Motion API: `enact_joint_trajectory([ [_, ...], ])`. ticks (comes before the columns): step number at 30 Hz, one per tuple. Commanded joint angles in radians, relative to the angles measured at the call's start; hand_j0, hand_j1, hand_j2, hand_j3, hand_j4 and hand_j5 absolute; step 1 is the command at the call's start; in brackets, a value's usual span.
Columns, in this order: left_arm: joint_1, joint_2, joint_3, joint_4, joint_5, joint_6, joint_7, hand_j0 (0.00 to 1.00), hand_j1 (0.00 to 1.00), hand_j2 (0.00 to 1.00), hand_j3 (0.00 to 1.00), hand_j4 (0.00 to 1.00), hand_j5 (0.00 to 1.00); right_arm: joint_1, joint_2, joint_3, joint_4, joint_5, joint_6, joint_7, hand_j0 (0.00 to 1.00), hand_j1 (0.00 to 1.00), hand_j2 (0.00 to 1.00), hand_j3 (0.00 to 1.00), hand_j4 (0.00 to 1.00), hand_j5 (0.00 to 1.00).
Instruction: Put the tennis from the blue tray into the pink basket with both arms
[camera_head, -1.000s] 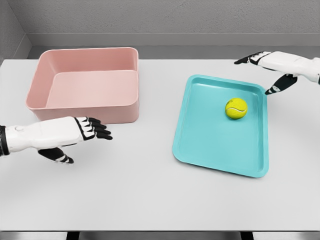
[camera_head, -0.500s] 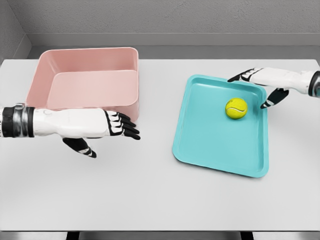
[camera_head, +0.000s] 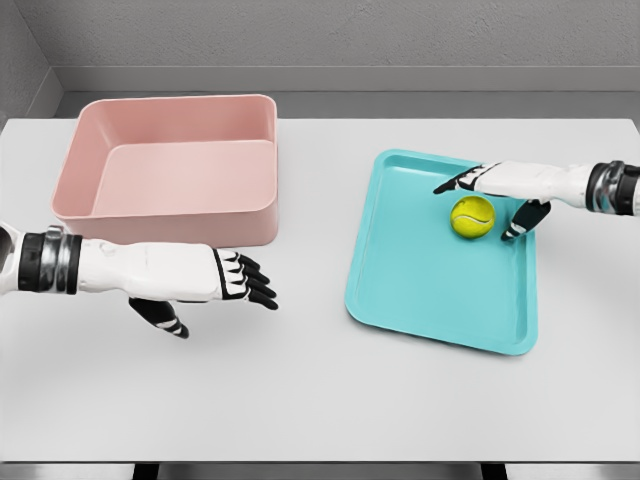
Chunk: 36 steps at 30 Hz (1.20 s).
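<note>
A yellow-green tennis ball (camera_head: 472, 216) lies in the upper right part of the blue tray (camera_head: 420, 290). My right hand (camera_head: 487, 198) hovers over the ball with fingers spread, fingertips past its far side and thumb on its right; it holds nothing. The pink basket (camera_head: 170, 170) stands at the back left, with nothing visible inside. In front of the basket, my left hand (camera_head: 225, 285) reaches right over the table, fingers stretched out and holding nothing, roughly a hand's width short of the tray's left edge.
The white table (camera_head: 320, 400) carries only the basket and the tray. A grey wall runs behind its far edge, and a dark gap shows below the near edge.
My right hand has come left and down from beyond the tray's far right corner until it is over the ball. My left hand advanced right, then dropped a little toward the front.
</note>
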Motion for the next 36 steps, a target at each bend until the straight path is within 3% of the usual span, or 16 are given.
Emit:
enact_joint_trajectory([
  [1, 0.0, 0.0, 0.002, 0.0, -0.006, 0.002, 0.002, 1.0, 1.0, 1.0, 1.0, 1.0, 1.0, 0.0, 0.003, 0.004, 0.003, -0.005, 0.002, 0.0, 1.0, 1.0, 1.0, 1.0, 1.0, 1.0],
  [15, 0.005, 0.0, 0.019, 0.0, -0.027, 0.002, 0.004, 1.0, 1.0, 1.0, 1.0, 1.0, 1.0, -0.002, 0.046, 0.033, 0.062, -0.003, 0.002, 0.0, 1.0, 1.0, 1.0, 1.0, 1.0, 1.0],
  [36, -0.017, 0.001, 0.053, 0.0, -0.021, 0.002, -0.004, 1.0, 1.0, 1.0, 1.0, 1.0, 1.0, -0.009, 0.066, 0.033, 0.104, 0.011, 0.002, 0.0, 0.8, 0.8, 0.8, 0.8, 0.8, 0.8],
])
